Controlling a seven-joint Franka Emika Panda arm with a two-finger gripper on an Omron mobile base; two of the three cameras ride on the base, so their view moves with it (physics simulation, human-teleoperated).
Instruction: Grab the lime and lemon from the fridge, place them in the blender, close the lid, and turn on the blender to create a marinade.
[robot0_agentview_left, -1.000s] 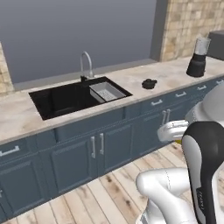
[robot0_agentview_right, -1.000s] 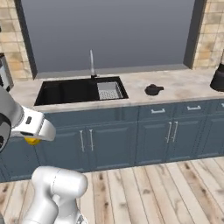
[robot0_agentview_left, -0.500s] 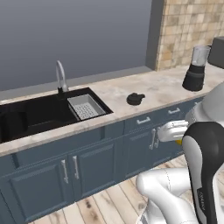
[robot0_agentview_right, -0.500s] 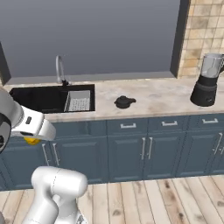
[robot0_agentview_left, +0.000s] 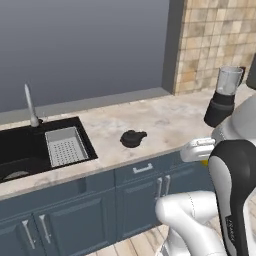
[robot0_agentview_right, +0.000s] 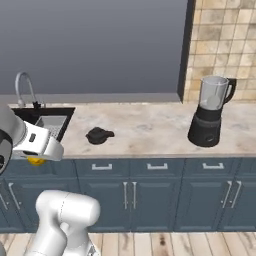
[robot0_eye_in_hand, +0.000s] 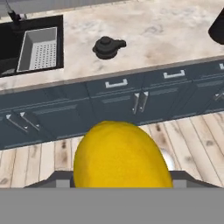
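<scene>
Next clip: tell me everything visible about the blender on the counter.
The blender stands upright on the beige stone-look counter, close to the tan tile wall. It has a black tapered base and a clear cylindrical jar with a side handle. The jar's top is open; its black lid lies apart on the counter, nearer the sink. Whether anything lies inside the jar is unclear. Only the counter touches it.

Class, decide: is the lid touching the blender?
Apart. The right base view shows the lid lying on bare counter, well left of the blender.
</scene>
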